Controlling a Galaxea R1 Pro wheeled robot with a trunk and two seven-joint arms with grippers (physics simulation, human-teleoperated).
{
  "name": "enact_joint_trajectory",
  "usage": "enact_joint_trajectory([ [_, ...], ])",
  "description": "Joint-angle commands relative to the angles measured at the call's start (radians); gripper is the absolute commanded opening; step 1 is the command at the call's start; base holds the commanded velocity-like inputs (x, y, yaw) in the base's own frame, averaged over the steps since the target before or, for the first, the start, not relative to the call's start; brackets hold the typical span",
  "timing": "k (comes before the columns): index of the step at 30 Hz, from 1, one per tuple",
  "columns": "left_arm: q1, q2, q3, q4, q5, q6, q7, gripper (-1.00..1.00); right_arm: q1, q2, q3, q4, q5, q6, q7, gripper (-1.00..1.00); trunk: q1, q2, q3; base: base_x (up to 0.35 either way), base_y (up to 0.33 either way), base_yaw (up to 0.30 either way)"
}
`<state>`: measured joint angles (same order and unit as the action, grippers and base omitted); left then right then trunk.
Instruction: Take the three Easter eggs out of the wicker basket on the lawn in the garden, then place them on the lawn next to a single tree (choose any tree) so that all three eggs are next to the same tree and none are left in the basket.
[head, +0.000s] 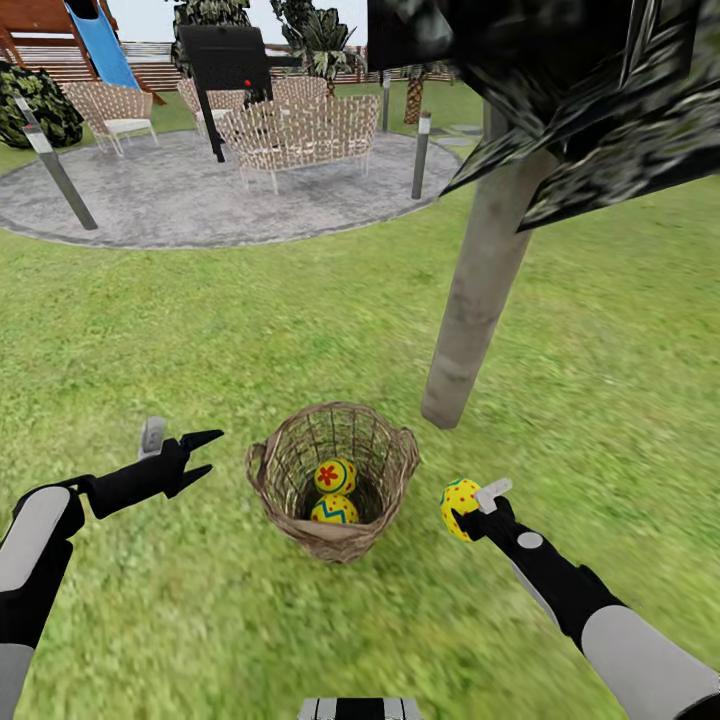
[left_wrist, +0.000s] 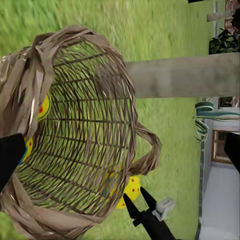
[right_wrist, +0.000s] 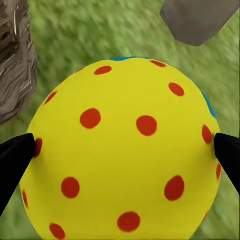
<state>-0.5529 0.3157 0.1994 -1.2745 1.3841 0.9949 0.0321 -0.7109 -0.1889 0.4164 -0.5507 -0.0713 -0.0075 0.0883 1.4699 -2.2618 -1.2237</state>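
Observation:
The wicker basket (head: 300, 470) stands on the lawn (head: 200, 330) just in front of me. Two of the Easter eggs lie in it, one with a red flower (head: 334, 475) and one with a blue zigzag (head: 334, 512). My right gripper (head: 468, 513) is to the right of the basket, shut on the third egg (head: 455, 497), yellow with red dots. That egg (right_wrist: 125, 150) sits between the black fingertips (right_wrist: 15, 155). My left gripper (head: 203, 452) is open, left of the basket. The tree (head: 480, 290) rises behind the basket, to the right.
A grey paved circle (head: 180, 200) with wicker chairs (head: 300, 135), a black grill and short posts (head: 421, 155) lies farther back. A slide and a bush stand at the far left. Dark leaves (head: 600, 90) hang low over the trunk. Open grass spreads around the tree.

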Motion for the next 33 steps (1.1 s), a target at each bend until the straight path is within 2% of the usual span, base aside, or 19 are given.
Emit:
enact_joint_trajectory([
  [1,-0.001,0.001,0.001,-0.001,0.004,0.004,0.004,1.0,-0.001,-0.001,0.005,0.001,-0.007,-0.002,0.0,-1.0,0.004,-0.008,-0.004,0.0,0.0,0.0],
  [6,-0.001,-0.003,0.0,-0.009,0.003,0.002,0.003,1.0,-0.002,-0.001,0.006,0.001,-0.005,-0.005,-0.003,-1.0,0.023,-0.043,-0.02,0.0,0.0,0.0],
  [8,0.0,-0.002,0.002,-0.057,0.003,0.002,0.003,1.0,-0.004,-0.001,0.006,0.003,-0.006,-0.005,-0.014,-1.0,0.031,-0.057,-0.026,0.0,0.0,0.0],
  [12,0.0,-0.008,-0.001,-0.073,0.004,0.002,0.0,1.0,-0.004,0.0,0.002,-0.004,-0.005,-0.006,-0.018,-1.0,0.046,-0.085,-0.038,0.0,0.0,0.0],
  [14,0.0,-0.019,-0.007,-0.075,0.004,0.002,-0.003,1.0,-0.004,0.001,0.001,-0.002,-0.007,-0.049,-0.02,-1.0,0.054,-0.099,-0.045,0.0,0.0,0.0],
  [16,0.0,-0.021,-0.011,-0.075,0.004,0.002,-0.021,1.0,-0.004,0.019,0.002,0.003,-0.012,-0.1,-0.075,-1.0,0.061,-0.113,-0.051,0.0,0.0,0.0],
  [18,-0.001,-0.016,-0.012,-0.075,0.003,0.002,-0.064,1.0,-0.004,0.044,0.004,0.009,-0.008,-0.119,-0.187,-1.0,0.069,-0.127,-0.057,0.0,0.0,0.0],
  [20,0.0,0.004,-0.012,-0.075,0.004,0.002,-0.101,1.0,-0.005,0.065,0.006,0.01,-0.007,-0.124,-0.233,-1.0,0.077,-0.141,-0.063,0.0,0.0,0.0],
  [21,0.0,0.011,-0.012,-0.075,0.004,0.003,-0.112,1.0,-0.009,0.077,0.006,0.025,-0.009,-0.126,-0.242,-1.0,0.08,-0.148,-0.067,0.0,0.0,0.0],
  [23,0.0,0.013,-0.012,-0.075,0.004,0.004,-0.115,1.0,-0.023,0.08,0.006,0.105,-0.009,-0.143,-0.247,-1.0,0.088,-0.162,-0.073,0.0,0.0,0.0],
  [25,0.0,0.014,-0.012,-0.075,0.004,0.004,-0.116,1.0,-0.052,0.086,0.006,0.205,-0.006,-0.225,-0.249,-1.0,0.096,-0.176,-0.079,0.0,0.0,0.0],
  [26,0.0,0.014,-0.012,-0.075,0.004,0.004,-0.116,1.0,-0.056,0.091,0.006,0.224,-0.007,-0.246,-0.25,-1.0,0.1,-0.183,-0.082,0.0,0.0,0.0],
  [33,0.0,0.015,-0.012,-0.075,0.004,0.004,-0.118,1.0,-0.063,0.09,0.005,0.233,-0.005,-0.262,-0.251,-1.0,0.126,-0.232,-0.104,0.0,0.0,0.0],
])
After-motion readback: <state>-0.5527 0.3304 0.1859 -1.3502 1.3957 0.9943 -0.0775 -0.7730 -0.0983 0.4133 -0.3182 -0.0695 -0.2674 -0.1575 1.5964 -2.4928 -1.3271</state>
